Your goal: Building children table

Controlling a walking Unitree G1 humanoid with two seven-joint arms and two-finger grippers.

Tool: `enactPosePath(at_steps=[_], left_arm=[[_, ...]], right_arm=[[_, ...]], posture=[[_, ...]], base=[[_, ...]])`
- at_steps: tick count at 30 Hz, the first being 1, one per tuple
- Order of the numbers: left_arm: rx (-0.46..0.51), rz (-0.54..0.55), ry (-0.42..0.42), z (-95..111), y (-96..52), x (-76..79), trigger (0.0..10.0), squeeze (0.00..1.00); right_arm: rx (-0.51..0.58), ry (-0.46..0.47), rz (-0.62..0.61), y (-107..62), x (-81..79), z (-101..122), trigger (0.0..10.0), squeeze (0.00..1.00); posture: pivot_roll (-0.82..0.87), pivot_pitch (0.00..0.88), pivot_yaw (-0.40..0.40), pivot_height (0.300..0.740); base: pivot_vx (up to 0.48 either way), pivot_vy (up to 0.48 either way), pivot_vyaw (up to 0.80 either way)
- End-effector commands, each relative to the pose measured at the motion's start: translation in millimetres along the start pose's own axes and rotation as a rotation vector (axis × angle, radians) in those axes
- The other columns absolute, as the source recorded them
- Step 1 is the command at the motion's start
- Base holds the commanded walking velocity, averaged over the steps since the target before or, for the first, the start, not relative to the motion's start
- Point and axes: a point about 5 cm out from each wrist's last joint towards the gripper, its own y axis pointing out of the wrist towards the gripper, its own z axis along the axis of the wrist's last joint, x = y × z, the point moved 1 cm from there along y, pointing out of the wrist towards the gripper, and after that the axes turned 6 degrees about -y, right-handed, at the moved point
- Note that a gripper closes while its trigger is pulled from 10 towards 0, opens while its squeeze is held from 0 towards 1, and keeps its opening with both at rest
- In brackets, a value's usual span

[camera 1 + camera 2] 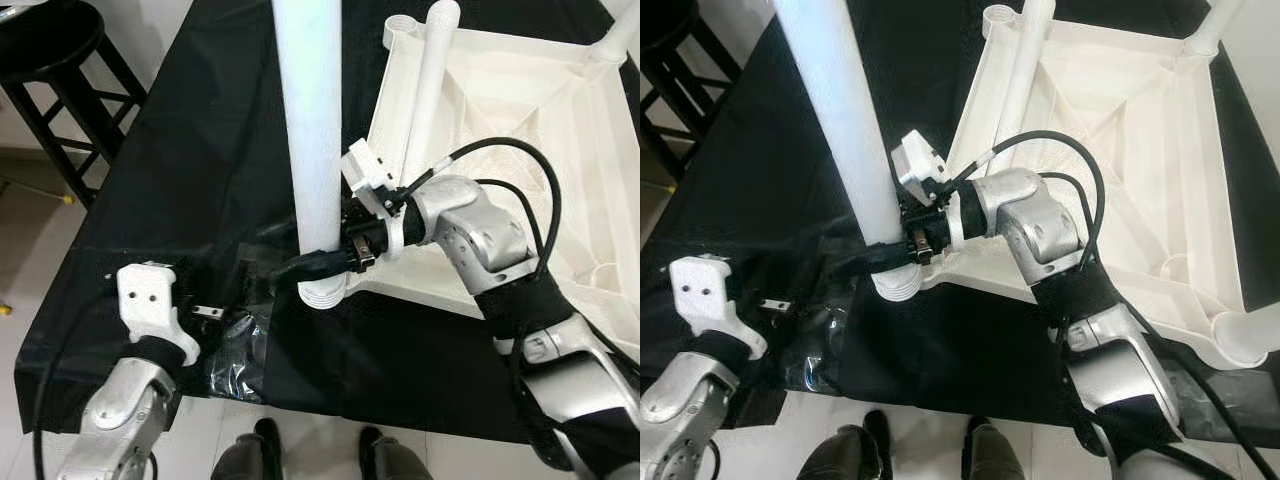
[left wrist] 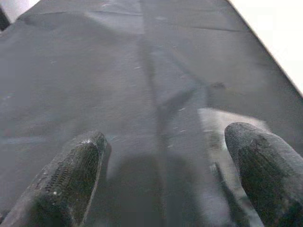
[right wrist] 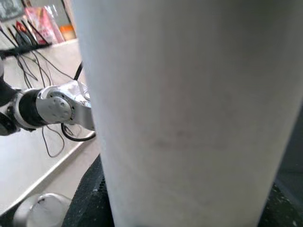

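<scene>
Gripping a white table leg (image 1: 313, 130) near its threaded lower end, the right gripper (image 1: 322, 262) is closing both black fingers around the tube and holding it upright, just beside the near corner of the upturned white tabletop (image 1: 520, 120). The leg is looking like light, stiff, smooth plastic, probably slippery, so a low hold close to the thread seems sensible. The left gripper (image 2: 163, 179) is hovering empty, fingers spread wide, over the black cloth (image 1: 200, 150) left of the leg. No writing is legible.
</scene>
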Motion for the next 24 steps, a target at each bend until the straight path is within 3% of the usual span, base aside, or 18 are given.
enactPosePath(at_steps=[1, 3, 4, 8, 13, 16, 24], left_arm=[[-0.007, -0.033, 0.002, 1, -7.0, 1.6, 10.0, 0.0], [-0.013, -0.084, -0.009, 0, -9.1, 7.9, 10.0, 0.0], [-0.022, -0.163, -0.017, -2, -12.3, 17.3, 10.0, 0.0], [-0.032, -0.241, 0.001, -4, -14.4, 24.6, 10.0, 0.0], [-0.039, -0.274, 0.0, -5, -14.7, 26.6, 10.0, 0.0], [-0.048, -0.299, 0.003, -7, -15.9, 27.1, 10.0, 0.0], [-0.047, -0.305, 0.008, -7, -17.0, 27.3, 10.0, 0.0]], right_arm=[[0.013, 0.062, 0.003, -5.8, -2.0, -7, 10.0, 0.0], [0.037, 0.085, 0.013, -10.1, -3.3, -5, 10.0, 0.0], [0.063, 0.114, 0.031, -16.1, -6.3, -5, 10.0, 0.0], [0.045, 0.12, 0.05, -21.2, -10.6, -10, 10.0, 0.0], [0.021, 0.111, 0.031, -23.8, -9.4, -14, 10.0, 0.0], [-0.008, 0.062, -0.068, -24.1, 1.7, -18, 10.0, 0.0], [-0.032, 0.047, -0.135, -22.6, 9.4, -21, 10.0, 0.0]], posture=[[0.02, 0.415, -0.007, 0.74], [0.02, 0.416, -0.007, 0.74], [0.02, 0.415, -0.004, 0.74], [0.02, 0.411, 0.002, 0.74], [0.02, 0.403, 0.012, 0.74], [0.02, 0.393, 0.015, 0.74], [0.02, 0.384, 0.017, 0.74]], base=[[0.0, 0.0, 0.0], [0.0, 0.0, 0.0], [0.0, 0.0, 0.0], [0.0, 0.0, 0.0], [0.0, 0.0, 0.0], [0.0, 0.0, 0.0], [0.0, 0.0, 0.0]])
